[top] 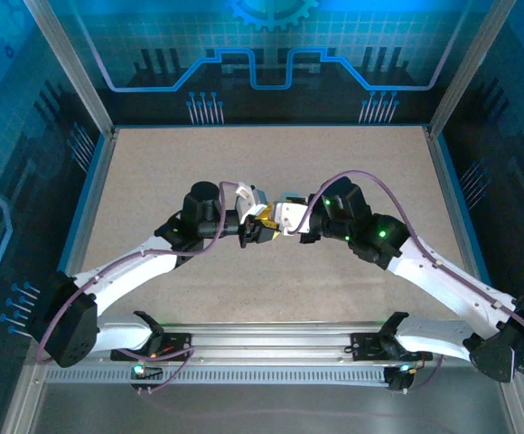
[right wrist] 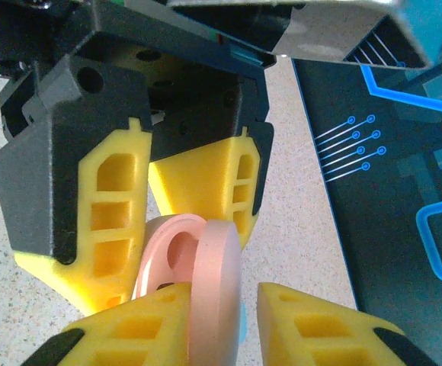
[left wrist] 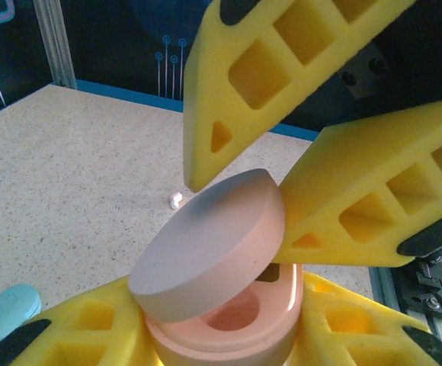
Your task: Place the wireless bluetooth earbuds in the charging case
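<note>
Clamps the base of one pink charging case [left wrist: 286, 301] at bottom centre with the left gripper [left wrist: 221, 335]. Pinches its raised lid [left wrist: 206, 252] across its thickness with the right gripper [left wrist: 240, 213]. At lower left, one pale blue case [left wrist: 8, 309]. Farther off, left of centre on the table [left wrist: 68, 152]: one wireless bluetooth earbud [left wrist: 175, 200], tiny and whitish.
</note>
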`<act>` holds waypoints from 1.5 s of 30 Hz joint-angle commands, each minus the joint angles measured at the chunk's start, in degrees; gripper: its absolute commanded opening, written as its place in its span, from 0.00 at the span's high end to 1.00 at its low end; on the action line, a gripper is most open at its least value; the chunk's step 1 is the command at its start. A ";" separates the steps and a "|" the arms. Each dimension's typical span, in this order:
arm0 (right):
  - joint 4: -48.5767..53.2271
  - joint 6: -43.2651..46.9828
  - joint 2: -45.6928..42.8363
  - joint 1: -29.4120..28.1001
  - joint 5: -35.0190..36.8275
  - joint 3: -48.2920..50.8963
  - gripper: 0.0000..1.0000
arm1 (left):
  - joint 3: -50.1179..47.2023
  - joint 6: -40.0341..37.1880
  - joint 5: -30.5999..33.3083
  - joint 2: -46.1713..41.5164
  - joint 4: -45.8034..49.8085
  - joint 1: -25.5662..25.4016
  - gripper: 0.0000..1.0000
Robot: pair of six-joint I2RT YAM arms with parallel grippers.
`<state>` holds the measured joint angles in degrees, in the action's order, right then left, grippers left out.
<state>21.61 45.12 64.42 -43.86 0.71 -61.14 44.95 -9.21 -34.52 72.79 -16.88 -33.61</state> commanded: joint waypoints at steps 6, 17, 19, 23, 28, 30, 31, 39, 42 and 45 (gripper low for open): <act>0.64 2.81 1.45 -1.35 7.56 -1.35 0.83 | 2.03 -2.04 -4.30 -2.91 -2.92 -1.68 0.69; -4.21 1.77 -1.29 -2.33 7.88 0.45 0.89 | 2.00 -0.19 -1.72 -2.32 -3.37 -1.68 0.53; -5.19 1.38 -1.95 -2.36 7.83 0.94 0.90 | 2.09 0.06 -1.51 -2.05 -2.91 -1.68 0.50; -5.13 1.02 -2.33 -2.46 7.78 1.12 0.90 | 2.08 0.56 -1.45 -1.69 -3.14 -1.72 0.48; -5.21 0.60 -2.04 -2.70 8.57 1.07 0.90 | 1.99 2.39 -0.98 -1.61 -5.04 -1.72 0.43; -5.71 0.17 -1.93 -2.98 8.91 1.27 0.90 | 2.10 3.27 -1.02 -1.10 -5.12 -1.73 0.41; -6.00 0.01 -1.90 -2.99 8.81 1.37 0.90 | 2.16 3.30 -1.32 -0.95 -5.09 -1.74 0.41; -6.07 -0.69 -2.11 -2.99 7.93 1.15 0.92 | 1.98 -1.04 -1.04 -1.33 -1.51 -1.73 0.37; -5.58 -1.50 -2.03 -2.79 7.25 0.71 0.93 | 1.99 -2.98 -0.81 -1.43 -0.32 -1.86 0.36; -5.40 -1.81 -2.02 -2.67 6.94 0.59 0.95 | 2.12 -3.95 -0.90 -1.43 0.18 -1.88 0.36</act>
<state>17.69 44.60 63.22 -46.06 8.56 -60.40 44.97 -10.37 -33.54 72.58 -18.00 -34.85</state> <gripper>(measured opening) 0.084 0.638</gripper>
